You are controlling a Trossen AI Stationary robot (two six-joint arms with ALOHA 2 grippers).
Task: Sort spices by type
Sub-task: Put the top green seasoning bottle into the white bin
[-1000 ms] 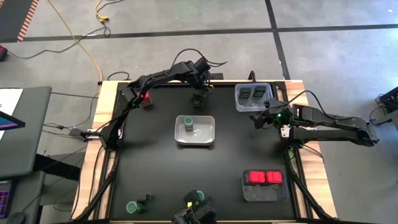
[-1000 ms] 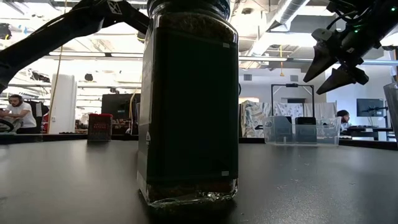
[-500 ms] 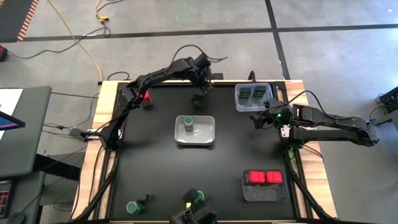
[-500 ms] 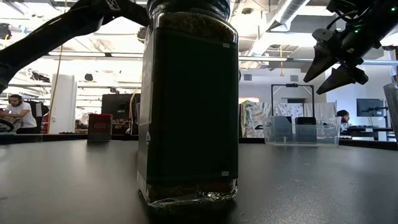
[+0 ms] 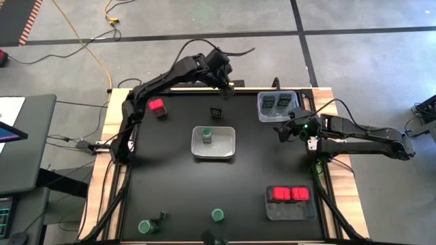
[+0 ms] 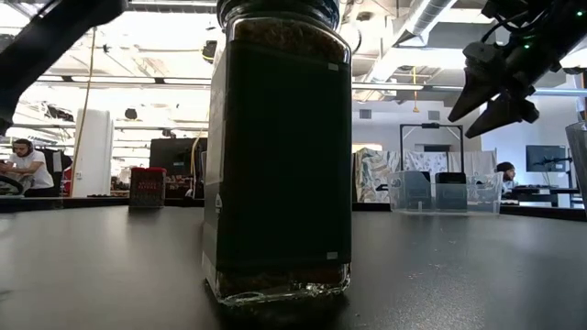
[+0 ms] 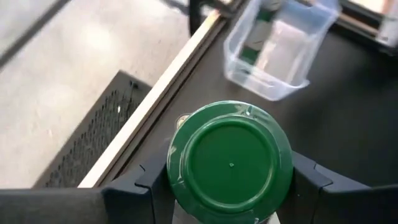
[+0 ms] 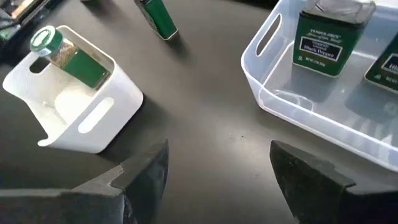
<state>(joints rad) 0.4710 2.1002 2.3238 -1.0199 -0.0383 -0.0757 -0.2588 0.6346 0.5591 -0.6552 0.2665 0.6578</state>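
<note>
My left gripper (image 5: 227,85) is up over the table's far edge, shut on a green-lidded jar (image 7: 230,163) whose lid faces the wrist camera. A dark tin (image 5: 216,112) stands on the table below and nearer. Two more tins stand in the clear tray (image 5: 277,105). A green-lidded jar stands in the white tray (image 5: 214,142), and two red boxes lie in the grey tray (image 5: 289,203). A loose red box (image 5: 157,107) stands at the far left. My right gripper (image 5: 283,131) hangs open beside the clear tray, holding nothing. My left gripper pinches the jar between its two fingers (image 7: 142,182), one on either side just under the green lid's rim (image 7: 176,168). The lid hides the exact place of contact. The fingers come slanting down from above. The jar is lifted clear of the table.
Two green-lidded jars (image 5: 145,226) (image 5: 216,216) and a small dark thing (image 5: 162,216) stand near the front edge. A tall dark jar (image 6: 280,156) fills the middle of the low view. Open black tabletop lies between the white tray and the front-edge jars.
My left gripper has risen from just above the dark tin and drawn toward the table's far edge. The dark tin stays on the table where it was.
</note>
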